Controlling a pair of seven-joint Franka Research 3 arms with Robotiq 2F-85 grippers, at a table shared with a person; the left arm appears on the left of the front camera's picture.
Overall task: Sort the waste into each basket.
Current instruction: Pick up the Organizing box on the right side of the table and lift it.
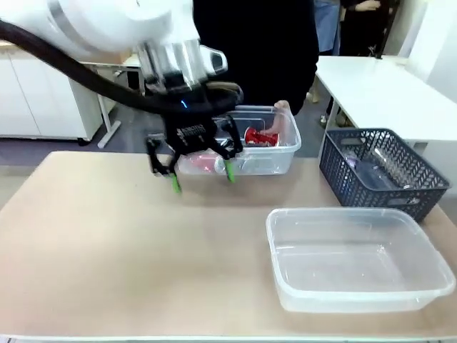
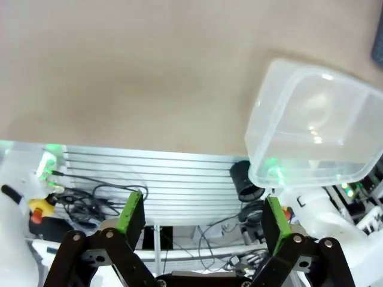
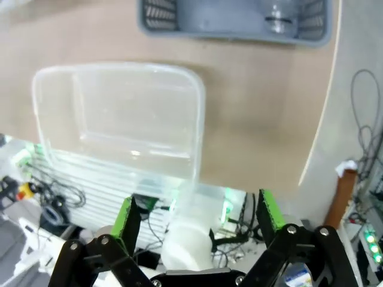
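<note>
My left gripper point(image 1: 202, 177) hangs open above the table, just in front of a clear tub point(image 1: 289, 151) at the far side. That tub holds a crushed red can point(image 1: 260, 137) and other waste. A person's hand point(image 1: 283, 108) rests on its far rim. In the left wrist view the left gripper point(image 2: 203, 218) has nothing between its green pads. An empty clear tub point(image 1: 357, 257) point(image 2: 314, 125) point(image 3: 119, 119) stands front right. The dark lattice basket point(image 1: 335, 168) point(image 3: 233, 27) holds a clear bottle point(image 1: 368, 170) point(image 3: 276, 15). My right gripper point(image 3: 198, 220) is open and empty, off the table's near edge.
The person in dark clothes stands behind the far tub. A white table point(image 1: 385, 89) stands at the back right. Below the table's near edge point(image 2: 119, 146) are an aluminium frame and cables point(image 2: 90, 197). Bare tabletop point(image 1: 128, 243) spreads over the left half.
</note>
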